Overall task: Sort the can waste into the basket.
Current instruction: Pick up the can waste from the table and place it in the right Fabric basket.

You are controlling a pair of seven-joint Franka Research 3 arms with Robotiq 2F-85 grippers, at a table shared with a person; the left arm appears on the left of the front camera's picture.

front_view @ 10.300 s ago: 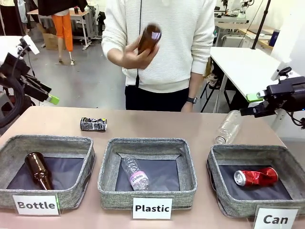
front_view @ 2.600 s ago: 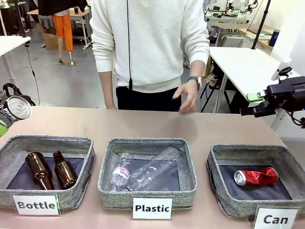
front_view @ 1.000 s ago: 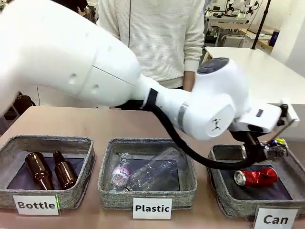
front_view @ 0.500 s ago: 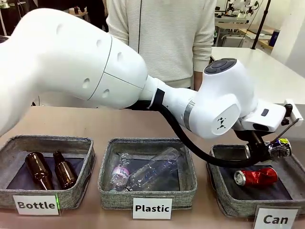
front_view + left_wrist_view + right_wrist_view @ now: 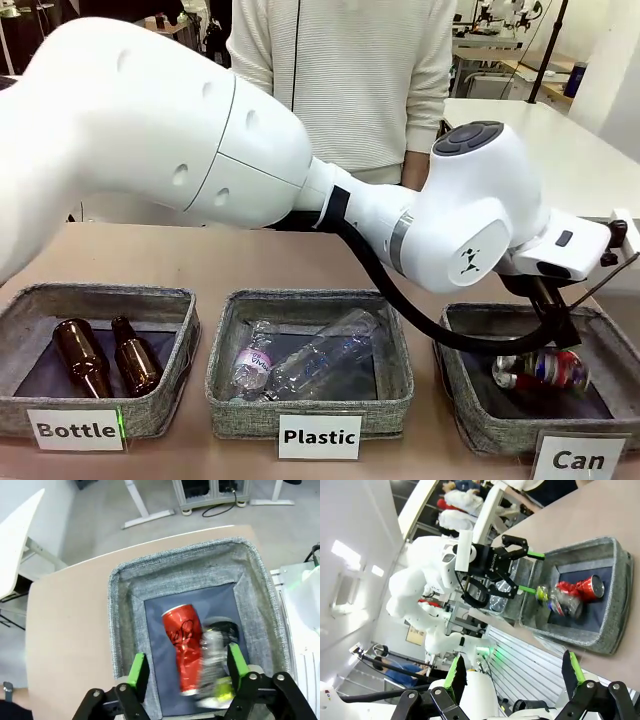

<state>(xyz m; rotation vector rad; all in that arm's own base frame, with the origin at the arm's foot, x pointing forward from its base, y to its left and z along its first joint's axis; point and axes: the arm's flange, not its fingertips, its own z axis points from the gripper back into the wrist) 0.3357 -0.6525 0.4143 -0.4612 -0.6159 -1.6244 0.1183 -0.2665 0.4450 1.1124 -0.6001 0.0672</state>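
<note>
My left arm reaches across the table to the grey "Can" basket (image 5: pixel 470 400) at the right. Above it my left gripper (image 5: pixel 562 335) is open, its green pads (image 5: pixel 139 670) spread and holding nothing. Just below them the black-and-white patterned can (image 5: pixel 215 652) is a blur against the red can (image 5: pixel 181 645), which lies on the basket's dark lining. In the front view both cans overlap as one blurred shape (image 5: pixel 540 370). My right gripper (image 5: pixel 514 672) is open and empty, off to the side, and looks at the basket (image 5: pixel 570 635) from a distance.
A "Plastic" basket (image 5: pixel 225 395) with clear bottles stands in the middle. A "Bottle" basket (image 5: pixel 100 298) with two brown bottles stands at the left. A person (image 5: pixel 340 80) stands at the far side of the table. My left arm's bulk spans the table's middle.
My left gripper went from shut on the patterned can to open. The can dropped from beside the fingers into the basket, against the red can. The arm barely shifted.
</note>
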